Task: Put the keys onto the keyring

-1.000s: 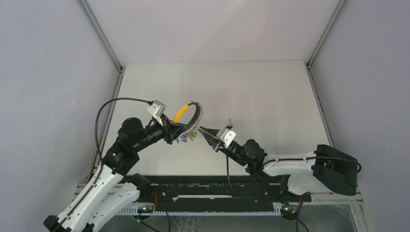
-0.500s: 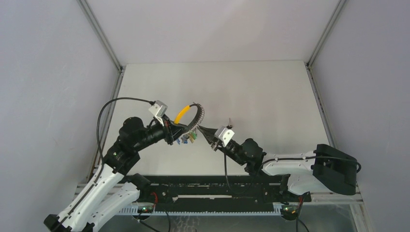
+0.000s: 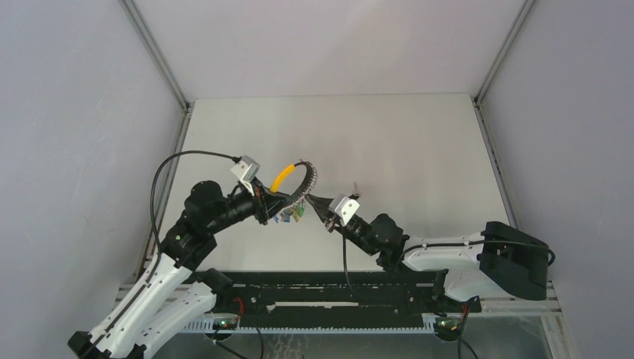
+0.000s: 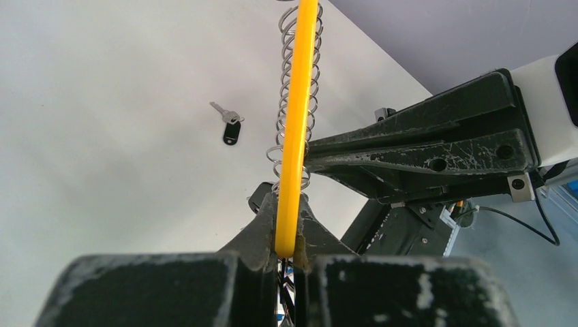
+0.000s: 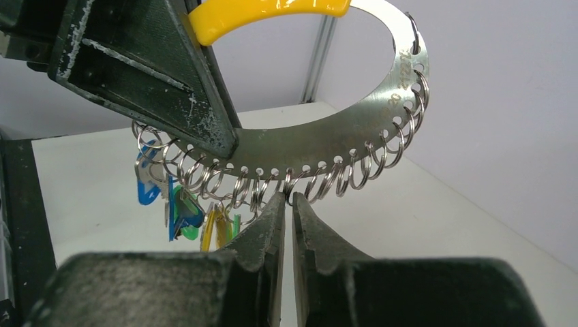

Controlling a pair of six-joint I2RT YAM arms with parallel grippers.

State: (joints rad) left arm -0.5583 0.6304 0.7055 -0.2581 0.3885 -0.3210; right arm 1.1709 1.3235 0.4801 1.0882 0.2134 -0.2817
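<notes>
The keyring (image 3: 303, 176) is a flat silvery crescent with a yellow band (image 4: 298, 122) and a row of small split rings (image 5: 354, 174), held up above the table. My left gripper (image 3: 282, 196) is shut on the flat crescent, beside the end of the yellow band. Blue, green and yellow tags (image 5: 178, 211) hang from the rings at the left. My right gripper (image 5: 286, 197) comes from below with its tips pinched on one small split ring near the middle of the row. The key (image 4: 232, 129), black head and short silver blade, lies loose on the table (image 3: 356, 187), beyond the right gripper.
The white table (image 3: 404, 142) is boxed in by grey walls with metal posts at the back corners (image 3: 478, 97). The black rail of the arm bases (image 3: 329, 295) runs along the near edge. The two grippers meet close together at centre left.
The right gripper is still at the keyring's row of rings and its jaws have narrowed. The left gripper and the keyring have hardly moved.
</notes>
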